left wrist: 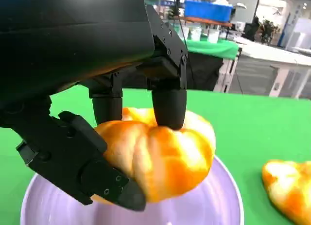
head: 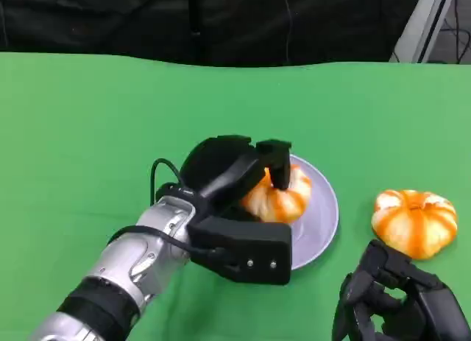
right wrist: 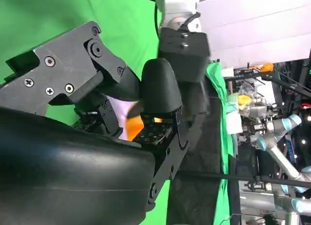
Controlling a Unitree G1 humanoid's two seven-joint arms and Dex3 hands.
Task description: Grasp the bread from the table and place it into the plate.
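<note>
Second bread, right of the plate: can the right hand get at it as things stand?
Probably yes. The second bread lies free on the green table, just ahead of the right hand, nothing between. The left hand is busy over the plate.

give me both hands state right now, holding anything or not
Left hand: closed on a bread, over the plate.
Right hand: fingers curled in, holding nothing; a second bread lies beyond it.

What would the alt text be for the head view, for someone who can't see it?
The left robot hand holds a bread roll over a pale purple plate on a green table. A second bread roll lies to the plate's right.
</note>
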